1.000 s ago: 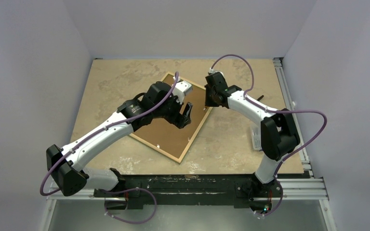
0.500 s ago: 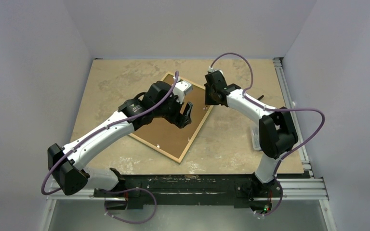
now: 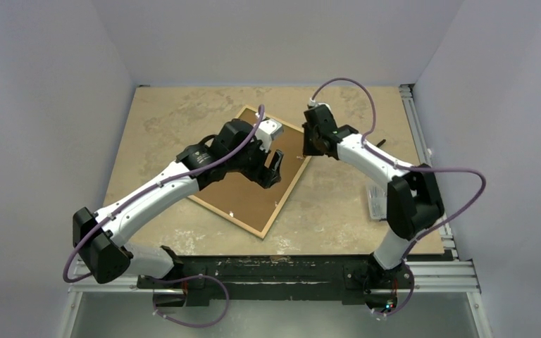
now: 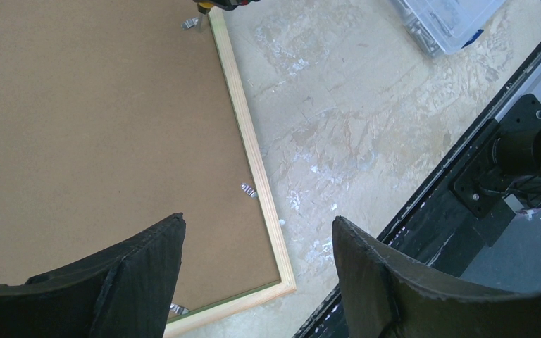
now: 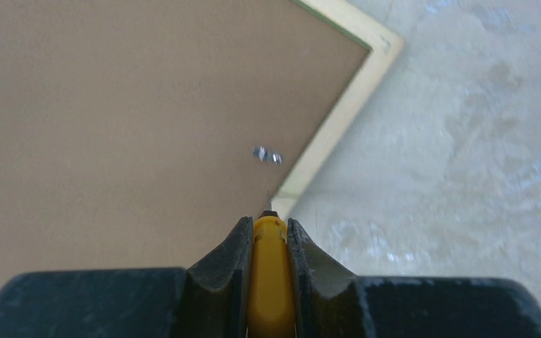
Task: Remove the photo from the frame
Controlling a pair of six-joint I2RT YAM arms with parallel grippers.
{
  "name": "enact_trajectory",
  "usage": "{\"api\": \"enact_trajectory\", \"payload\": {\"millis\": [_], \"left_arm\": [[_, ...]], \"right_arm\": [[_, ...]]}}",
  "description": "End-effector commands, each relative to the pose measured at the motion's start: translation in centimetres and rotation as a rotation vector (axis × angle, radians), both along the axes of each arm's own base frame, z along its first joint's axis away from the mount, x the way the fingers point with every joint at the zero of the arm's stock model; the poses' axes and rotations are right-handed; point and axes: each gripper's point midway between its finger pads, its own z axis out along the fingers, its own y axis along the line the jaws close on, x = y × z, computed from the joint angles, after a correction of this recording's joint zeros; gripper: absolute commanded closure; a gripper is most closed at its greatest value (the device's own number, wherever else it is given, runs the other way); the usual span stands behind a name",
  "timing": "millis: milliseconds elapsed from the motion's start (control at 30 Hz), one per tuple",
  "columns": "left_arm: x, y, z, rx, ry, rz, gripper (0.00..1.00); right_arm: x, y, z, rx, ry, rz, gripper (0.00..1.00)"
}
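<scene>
While the frame (image 3: 264,229) lies face down and skewed near the middle of the bench (image 3: 176,113), its light wood edge surrounds the photo (image 3: 250,201), whose brown fibreboard back faces up inside it. The left fingers (image 3: 273,169) hang spread wide above that back, near the frame's right side. The right fingers (image 5: 236,246) pinch a yellow-handled tool (image 5: 270,274), its small tip pointing at the frame's edge just beside a metal clip (image 5: 268,155). A clear plastic box (image 3: 377,203) rests well apart on the right. White lettering (image 3: 200,153) on the left arm's black housing is too small to read.
</scene>
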Motion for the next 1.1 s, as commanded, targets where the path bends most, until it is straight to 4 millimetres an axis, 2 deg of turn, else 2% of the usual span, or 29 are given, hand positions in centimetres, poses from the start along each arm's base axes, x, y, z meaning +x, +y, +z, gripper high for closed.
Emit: {"api": "enact_trajectory", "payload": {"millis": [0,67,133,233,300,433,500,600,800,900,1067], "left_arm": [[0.4,-1.0,-0.9,-0.018,0.031,-0.012,0.24],[0.4,-1.5,-1.7,-0.022,0.062,-0.018,0.23],[0.2,-2.3,-2.5,-0.043,0.097,-0.025,0.21],[0.1,-3.2,-4.0,-0.062,0.156,-0.017,0.18],[0.2,-3.5,-5.6,-0.041,0.201,0.009,0.17],[0.2,-3.8,-10.1,0.045,0.287,0.093,0.28],[-0.1,-3.8,-12.1,0.095,0.326,0.138,0.33],[-0.6,-3.7,-14.4,0.154,0.361,0.195,0.43],[-2.4,-4.1,-16.6,0.252,0.347,0.234,0.55],[-3.4,-3.7,-17.3,0.301,0.335,0.268,0.58],[-4.0,-1.9,-18.1,0.344,0.323,0.357,0.63]], "right_arm": [[-3.2,-1.7,4.4,0.085,-0.080,-0.031,1.00],[-5.4,-2.3,4.7,0.131,-0.085,-0.050,1.00],[-7.3,-3.3,4.1,0.151,-0.086,-0.076,1.00],[-9.5,-5.2,3.9,0.159,-0.122,-0.118,1.00],[-10.8,-6.3,4.1,0.156,-0.144,-0.138,1.00],[-13.0,-7.3,4.7,0.199,-0.183,-0.147,1.00],[-13.9,-7.3,5.0,0.240,-0.197,-0.136,1.00],[-15.2,-7.0,4.6,0.278,-0.181,-0.111,1.00],[-16.9,-6.7,4.1,0.331,-0.171,-0.081,1.00],[-17.5,-6.6,4.0,0.356,-0.173,-0.072,1.00],[-18.4,-6.8,3.4,0.381,-0.171,-0.074,1.00]]}}
